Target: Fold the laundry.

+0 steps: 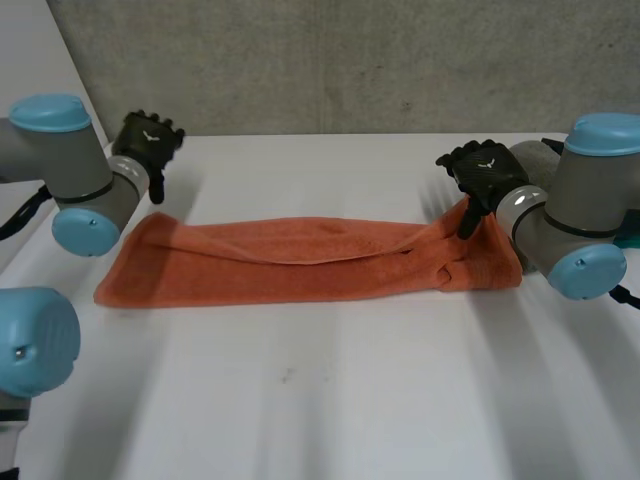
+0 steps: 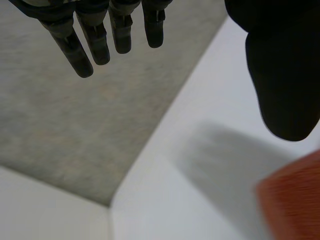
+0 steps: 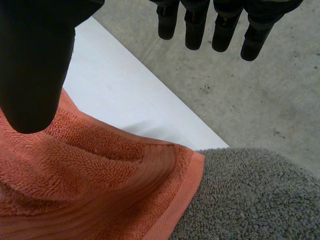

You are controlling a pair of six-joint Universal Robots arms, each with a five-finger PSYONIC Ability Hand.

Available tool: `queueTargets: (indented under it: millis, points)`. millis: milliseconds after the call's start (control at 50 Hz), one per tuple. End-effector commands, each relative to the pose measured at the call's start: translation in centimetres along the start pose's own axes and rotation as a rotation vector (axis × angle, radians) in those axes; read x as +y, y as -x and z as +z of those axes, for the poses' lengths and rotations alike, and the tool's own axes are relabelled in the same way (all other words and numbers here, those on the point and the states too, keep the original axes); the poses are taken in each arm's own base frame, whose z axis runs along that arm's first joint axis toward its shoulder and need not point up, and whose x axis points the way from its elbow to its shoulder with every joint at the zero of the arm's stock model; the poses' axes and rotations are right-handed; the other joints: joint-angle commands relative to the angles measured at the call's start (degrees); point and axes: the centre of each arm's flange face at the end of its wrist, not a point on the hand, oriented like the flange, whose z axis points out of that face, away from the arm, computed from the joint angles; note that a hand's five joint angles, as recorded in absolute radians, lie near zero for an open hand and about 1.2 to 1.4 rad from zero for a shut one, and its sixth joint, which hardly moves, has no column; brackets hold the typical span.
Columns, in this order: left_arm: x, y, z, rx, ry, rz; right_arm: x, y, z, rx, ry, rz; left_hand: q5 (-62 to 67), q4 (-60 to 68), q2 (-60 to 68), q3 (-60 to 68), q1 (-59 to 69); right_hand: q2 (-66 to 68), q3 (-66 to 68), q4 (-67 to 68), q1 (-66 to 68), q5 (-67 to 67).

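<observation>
Flanking orange towel (image 1: pixel 300 262): long axis runs from my left hand (image 1: pixel 148 140) to my right hand (image 1: pixel 482 172).
Both open, empty; right nearer, at its end.

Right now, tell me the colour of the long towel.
The towel is orange, clearest in the head view.

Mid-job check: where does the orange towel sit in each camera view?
Head view: orange towel stretched across the white table, between both arms.
Left wrist view: its corner beside the left hand thumb.
Right wrist view: towel beneath the right hand thumb, beside a grey cloth.
Shared landmark: the white table.
</observation>
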Motion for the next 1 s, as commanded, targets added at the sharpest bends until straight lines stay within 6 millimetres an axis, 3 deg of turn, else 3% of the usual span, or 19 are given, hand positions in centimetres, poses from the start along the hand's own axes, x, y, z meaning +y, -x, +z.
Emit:
queueTargets:
  millis: [20,200,380,660,720,760,820,880,940,1000]
  points:
    - [-1.0,-3.2,-3.1,0.225,-0.015,0.007,-0.4,0.1,-0.2,-0.006,0.0,0.0,-2.78,-1.2,-1.41,-1.95,-1.23,-2.05,-1.84,-2.21,-2.79,-2.62]
    - [-1.4,-6.6,-5.0,0.379,-0.016,0.0,-0.2,0.5,-0.2,-0.016,0.005,-0.006,-2.78,-1.2,-1.41,-1.95,-1.23,-2.05,-1.84,-2.21,-2.79,-2.62]
    - [-1.1,-9.3,-3.9,0.38,-0.014,0.047,0.3,0.6,-0.1,-0.018,0.016,-0.018,-2.78,-1.2,-1.41,-1.95,-1.23,-2.05,-1.84,-2.21,-2.79,-2.62]
    - [-0.9,-11.1,-2.3,0.341,-0.063,0.209,0.3,0.2,0.1,-0.006,0.01,-0.024,-2.78,-1.2,-1.41,-1.95,-1.23,-2.05,-1.84,-2.21,-2.79,-2.62]
    - [-1.7,-10.3,-0.8,0.24,-0.148,0.281,0.1,0.1,0.0,-0.003,0.006,-0.028,-2.78,-1.2,-1.41,-1.95,-1.23,-2.05,-1.84,-2.21,-2.79,-2.62]
    - [-2.3,-6.7,2.1,-0.027,-0.258,0.301,-0.1,0.1,-0.1,-0.001,0.006,-0.033,-2.26,-0.68,-0.89,-1.43,-0.71,-2.05,-1.84,-2.21,-2.79,-2.62]
    - [-1.5,-1.3,3.9,-0.379,-0.261,0.2,-0.3,-0.1,-0.3,0.003,0.006,-0.036,-1.23,0.35,0.14,-0.4,0.33,-2.05,-1.84,-2.21,-2.79,-2.62]
    - [-2.3,-1.7,3.2,-0.346,-0.229,0.133,-0.6,-0.2,-0.4,0.001,-0.001,-0.028,-1.06,0.52,0.31,-0.23,0.5,-2.05,-1.84,-2.21,-2.79,-2.62]
    - [-2.4,-4.4,1.8,-0.133,-0.146,0.089,-0.9,0.1,-0.6,-0.008,-0.003,-0.021,-1.56,0.02,-0.19,-0.73,0.0,-2.05,-1.84,-2.21,-2.79,-2.62]
    - [-2.5,-5.2,1.0,-0.015,-0.144,0.067,-1.0,0.7,-0.7,-0.023,-0.005,-0.017,-2.57,-0.99,-1.2,-1.74,-1.02,-2.05,-1.84,-2.21,-2.79,-2.62]
